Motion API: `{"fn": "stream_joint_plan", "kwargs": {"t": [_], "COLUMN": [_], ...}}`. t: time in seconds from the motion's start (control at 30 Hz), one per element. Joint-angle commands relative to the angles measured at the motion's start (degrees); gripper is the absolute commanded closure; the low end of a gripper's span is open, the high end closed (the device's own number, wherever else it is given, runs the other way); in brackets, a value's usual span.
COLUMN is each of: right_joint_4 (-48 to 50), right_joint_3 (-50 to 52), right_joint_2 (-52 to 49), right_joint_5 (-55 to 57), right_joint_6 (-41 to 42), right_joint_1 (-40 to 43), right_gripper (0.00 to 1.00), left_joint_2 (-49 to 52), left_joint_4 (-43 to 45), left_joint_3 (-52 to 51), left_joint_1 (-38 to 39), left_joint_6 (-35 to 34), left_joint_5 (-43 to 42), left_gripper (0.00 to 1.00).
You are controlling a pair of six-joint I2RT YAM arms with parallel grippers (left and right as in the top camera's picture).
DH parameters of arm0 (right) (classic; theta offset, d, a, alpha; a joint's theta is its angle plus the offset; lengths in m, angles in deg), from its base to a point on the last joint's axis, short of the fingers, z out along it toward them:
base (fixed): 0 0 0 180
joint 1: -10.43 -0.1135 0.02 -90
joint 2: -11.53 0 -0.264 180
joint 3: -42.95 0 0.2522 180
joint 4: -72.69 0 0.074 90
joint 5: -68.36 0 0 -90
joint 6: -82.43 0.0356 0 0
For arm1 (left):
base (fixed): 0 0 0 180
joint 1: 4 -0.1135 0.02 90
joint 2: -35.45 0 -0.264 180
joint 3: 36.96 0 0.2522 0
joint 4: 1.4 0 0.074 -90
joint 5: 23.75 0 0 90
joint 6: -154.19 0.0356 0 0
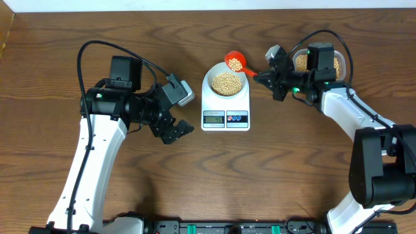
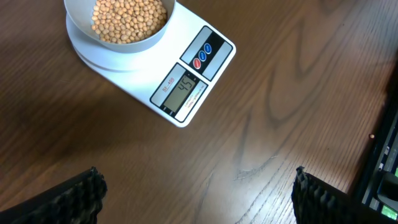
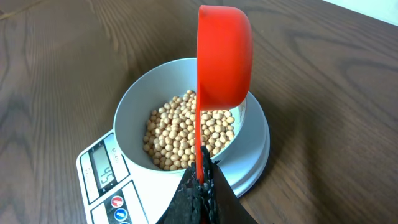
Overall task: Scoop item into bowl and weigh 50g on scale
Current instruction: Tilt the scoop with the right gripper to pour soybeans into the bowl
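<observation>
overhead, wooden surface (image 1: pixel 58 78) lies open left of and before one flat white digital scale (image 1: pixel 225 107). one pale round bowl (image 1: pixel 209 84) of tan beans (image 1: pixel 225 82) sits on it. right pincer (image 1: pixel 259 77) clamps one red plastic scoop (image 1: pixel 234 62), tipped at the bowl's far rim. left pincer (image 1: pixel 177 132) gapes wide, empty, beside the scale. one clear tub (image 1: pixel 300 62) of beans sits partly under the right arm (image 1: pixel 344 107).

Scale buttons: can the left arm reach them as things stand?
Probably yes. The left gripper hangs open and empty beside the scale, bare table between it and the buttons. The right gripper holds the scoop at the bowl's far side.
</observation>
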Motion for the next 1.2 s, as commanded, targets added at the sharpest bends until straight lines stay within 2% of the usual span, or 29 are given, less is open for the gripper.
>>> {"fn": "stream_joint_plan", "kwargs": {"t": [0.0, 0.2, 0.37, 1.17], "right_joint_4": [-0.1, 1.2, 0.0, -0.4], "right_joint_3": [0.1, 0.1, 0.1, 0.1], "right_joint_2": [-0.3, -0.3, -0.3, -0.3], "right_joint_5": [-0.3, -4.6, -3.1, -4.2], "right_joint_6": [-0.9, -0.9, -3.4, -4.1], "right_joint_1": [-0.4, -0.4, -0.5, -0.7], "right_gripper": [0.99, 0.99, 0.99, 0.99], "left_joint_2": [-0.8, -0.8, -0.8, -0.8], "left_joint_4": [-0.1, -0.1, -0.1, -0.1], "left_joint_3": [0.9, 0.9, 0.9, 0.9], "left_joint_1": [-0.3, -0.3, -0.3, -0.3], "left_joint_6": [0.7, 0.7, 0.7, 0.7], "left_joint_5": [0.3, 0.3, 0.3, 0.3], "left_gripper": [0.02, 0.02, 0.02, 0.02]}}
